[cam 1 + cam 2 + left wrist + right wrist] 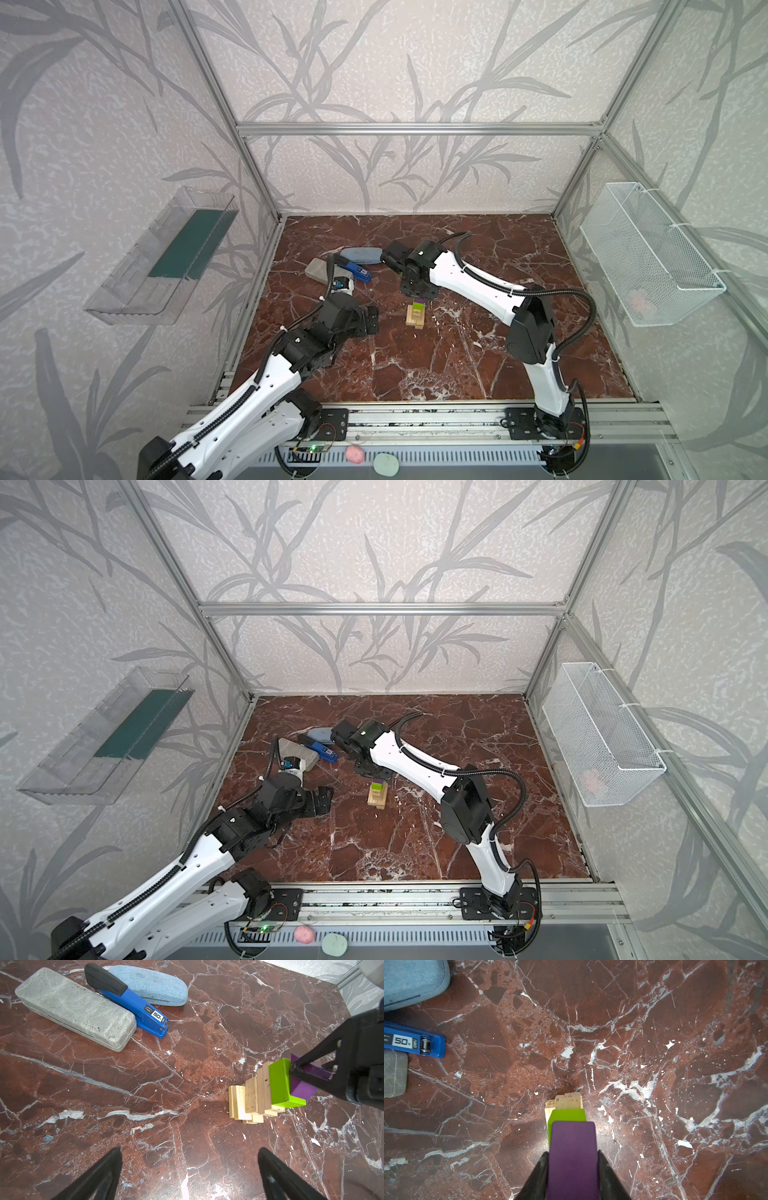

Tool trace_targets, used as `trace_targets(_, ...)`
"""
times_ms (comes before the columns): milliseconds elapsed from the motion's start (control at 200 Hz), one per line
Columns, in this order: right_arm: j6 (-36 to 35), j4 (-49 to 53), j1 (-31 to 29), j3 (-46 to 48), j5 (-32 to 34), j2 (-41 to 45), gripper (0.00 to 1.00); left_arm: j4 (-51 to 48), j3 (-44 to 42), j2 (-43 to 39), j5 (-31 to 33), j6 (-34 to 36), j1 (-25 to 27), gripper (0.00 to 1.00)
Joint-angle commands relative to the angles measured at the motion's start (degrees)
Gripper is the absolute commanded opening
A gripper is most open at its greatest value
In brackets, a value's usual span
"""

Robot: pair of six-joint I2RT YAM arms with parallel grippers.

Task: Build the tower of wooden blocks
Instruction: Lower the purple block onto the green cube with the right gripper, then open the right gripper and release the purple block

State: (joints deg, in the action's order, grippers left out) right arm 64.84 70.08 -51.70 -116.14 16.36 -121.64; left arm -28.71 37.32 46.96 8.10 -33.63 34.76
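The tower (416, 318) (253, 1097) is a small stack of pale wood blocks in crossed layers near the middle of the marble floor. A lime-green block (279, 1082) (568, 1115) lies on top of the stack. A purple block (573, 1147) (420, 300) rests on the green one. My right gripper (573, 1153) (419, 296) comes down from above, its fingers against the purple block's two long sides. My left gripper (190, 1151) (372, 320) stands wide open and empty, well above the floor to the left of the tower.
A grey case (74, 1007), a blue stapler (133, 1005) and a blue-grey case (149, 985) lie together behind and left of the tower. A clear bin (162, 257) hangs on the left wall. A white wire basket (648, 253) hangs on the right wall.
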Motion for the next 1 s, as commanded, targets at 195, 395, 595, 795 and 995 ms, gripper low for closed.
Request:
trace_targets(195,-0.2,0.9,-0.4,-1.8,0.0,-1.7,0.42,-0.4,-0.4,-0.3,1.2,0.0,-0.4,0.99)
trace_targets(395,-0.5,0.8,-0.4,-1.9,0.0,-1.7,0.38,-0.4,-0.5,-0.3,1.3,0.0,-0.4,0.99)
trace_targets(595,-0.5,0.8,-0.4,-1.8,-0.1,-1.8,0.36,-0.5,-0.5,-0.3,1.3,0.1,-0.5,0.99)
trace_targets(795,-1.2,1.1,-0.4,-2.7,0.2,-1.6,0.46,-0.4,-0.4,-0.2,1.1,0.1,-0.6,1.0)
trace_targets(995,-2.9,3.4,-0.4,-5.7,1.8,-0.5,0.65,-0.6,-0.1,-0.2,1.1,0.1,-0.5,0.99)
